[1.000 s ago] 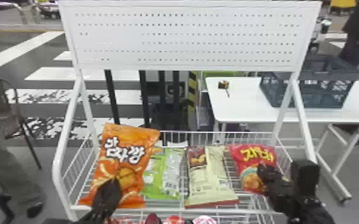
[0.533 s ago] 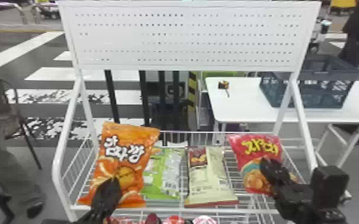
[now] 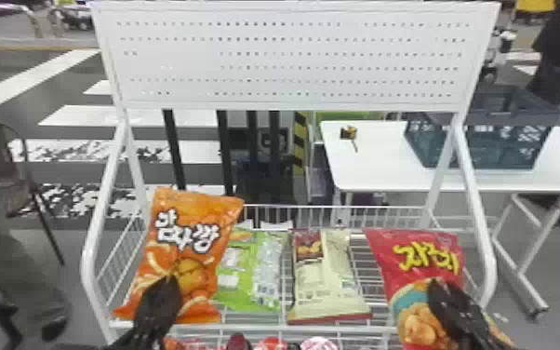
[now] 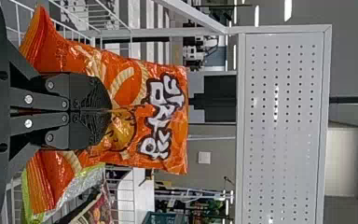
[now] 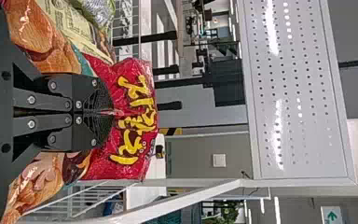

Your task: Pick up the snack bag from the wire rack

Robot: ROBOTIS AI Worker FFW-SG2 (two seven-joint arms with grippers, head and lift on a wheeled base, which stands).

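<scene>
In the head view my left gripper (image 3: 160, 298) is at the front of the orange snack bag (image 3: 190, 251), at the wire rack's (image 3: 256, 328) left end. Close up, the left gripper (image 4: 109, 111) is shut, pinching the middle of the orange bag (image 4: 168, 84). On the right, my right gripper (image 3: 451, 302) has the red snack bag (image 3: 414, 237), which stands raised over the rack's right front. The right gripper (image 5: 111, 113) is shut on that red bag (image 5: 135, 121), its film creased between the fingers.
Between them lie a green bag (image 3: 246, 279) and a cream bag (image 3: 330, 279) on the rack. More packages (image 3: 270, 345) show beneath the front rail. Behind at the right, a white table (image 3: 376, 167) carries a dark basket (image 3: 488, 144).
The red bag has come up and toward the robot in my right gripper, which first moved right and then back down the view. The left gripper and orange bag have hardly changed.
</scene>
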